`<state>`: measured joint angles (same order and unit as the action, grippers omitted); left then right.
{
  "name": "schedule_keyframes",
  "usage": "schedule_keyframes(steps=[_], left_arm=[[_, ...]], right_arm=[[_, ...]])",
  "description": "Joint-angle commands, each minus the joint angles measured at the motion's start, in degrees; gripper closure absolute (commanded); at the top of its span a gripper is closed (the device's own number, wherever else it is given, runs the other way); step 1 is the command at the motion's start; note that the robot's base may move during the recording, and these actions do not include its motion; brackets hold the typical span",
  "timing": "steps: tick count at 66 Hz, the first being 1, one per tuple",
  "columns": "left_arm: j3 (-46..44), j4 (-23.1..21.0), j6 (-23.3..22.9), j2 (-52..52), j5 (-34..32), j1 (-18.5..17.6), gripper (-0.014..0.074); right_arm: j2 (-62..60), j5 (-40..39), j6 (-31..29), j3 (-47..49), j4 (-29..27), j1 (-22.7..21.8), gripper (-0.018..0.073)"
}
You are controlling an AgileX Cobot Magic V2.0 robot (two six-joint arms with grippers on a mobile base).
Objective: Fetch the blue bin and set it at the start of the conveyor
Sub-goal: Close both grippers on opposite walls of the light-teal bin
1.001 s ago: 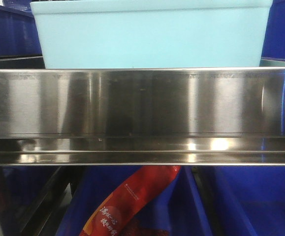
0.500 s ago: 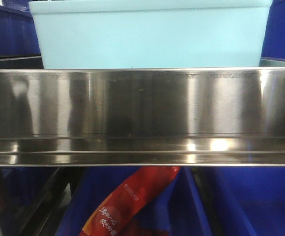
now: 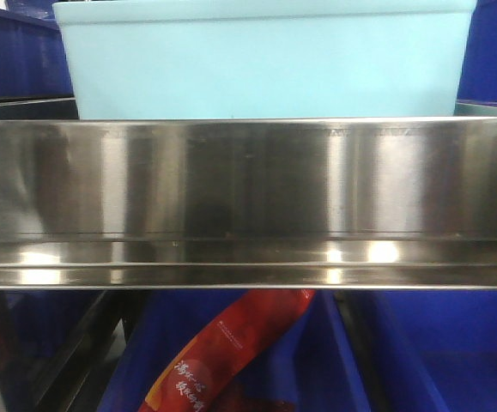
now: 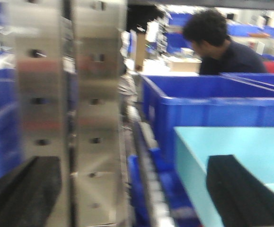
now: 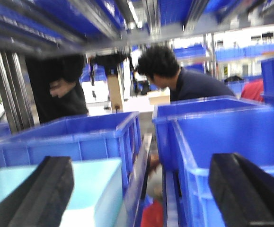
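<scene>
From the front camera we see the blue bin (image 3: 265,64) at twelve o'clock. It sits upright on the shelf just behind the steel shelf rail (image 3: 248,189), which runs across the whole view from nine to three o'clock and hides the bin's foot. Below the rail, at six o'clock, a red packet (image 3: 227,352) with white lettering leans slantwise in a dark blue crate (image 3: 403,352)

Our left gripper (image 4: 132,182) is spread wide and holds nothing. One black finger (image 4: 25,191) shows at seven o'clock in front of a steel post (image 4: 66,104) pierced with holes, the other at five o'clock in front of the bin's pale open top. In this view the bin lies at four o'clock, with dark blue crates (image 4: 207,104) just behind it toward two o'clock and a man (image 4: 222,45) in a dark shirt at one o'clock. The picture is blurred, so we cannot tell whether the finger touches the bin

Our right gripper (image 5: 141,177) is likewise spread wide and empty, its fingers at seven and five o'clock. Here a corner of the bin shows at seven o'clock, partly behind the nearer finger, with dark blue crates just beside it from nine round to four o'clock. The man bends at one o'clock, and a second person (image 5: 61,87) stands at ten o'clock
</scene>
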<state>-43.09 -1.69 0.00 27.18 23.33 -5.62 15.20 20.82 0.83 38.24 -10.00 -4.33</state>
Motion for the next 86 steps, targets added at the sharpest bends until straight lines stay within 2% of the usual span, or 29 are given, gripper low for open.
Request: schedule_keyframes(steps=[1,11,20,30,37,44,49,58,66,70,78,86], left_arm=[[-2.38,-0.71,0.0,3.17,2.3,-4.0,0.0048],[-6.95,-0.71,0.0,9.89,7.14,-11.95,0.0048],[-11.73,-0.71,0.0,17.48,8.39,-18.15,0.0048],[-18.94,-0.71,0.0,27.26,8.75,-21.74,0.0048],[-26.14,-0.71,0.0,34.26,11.49,-21.75,0.0048],[-34.36,-0.36,0.0,41.53,18.35,-21.75,0.0048],[-39.93,0.4,-1.95,46.54,22.81,-21.62,0.0048],[-49.12,5.39,-7.94,55.2,29.47,-21.62,0.0048],[-54.57,12.11,-12.98,60.98,34.54,-21.48,0.0048],[-55.96,13.25,-14.01,63.09,35.4,-20.89,0.0048],[-56.37,12.39,-14.01,66.06,35.3,-18.89,0.0048],[-56.37,11.91,-14.01,68.64,33.85,-16.62,0.0048]], right_arm=[[3.24,3.05,-0.83,2.43,0.29,0.6,0.0071],[10.62,9.0,-8.4,8.23,-2.68,3.34,0.0072],[19.29,12.72,-8.68,14.2,-3.98,6.77,0.0072],[30.2,19.28,-8.77,22.27,-3.45,8.72,0.0072],[37.74,25.42,-8.77,29.16,-1.76,8.72,0.0072],[44.38,30.25,-8.77,36.39,2.1,8.72,0.0072],[48.49,33.26,-8.39,40.86,4.86,8.72,0.0072],[55.25,37.6,-4.67,46.86,7.91,8.85,0.0073],[60.37,38.42,-0.83,49.94,8.38,9.97,0.0074],[62.55,38.42,0.51,51.06,10.0,11.02,0.0074],[66.93,37.54,2.22,53.03,10.31,13.04,0.0074],[71.34,35.06,4.3,53.75,10.0,13.17,0.0074]])
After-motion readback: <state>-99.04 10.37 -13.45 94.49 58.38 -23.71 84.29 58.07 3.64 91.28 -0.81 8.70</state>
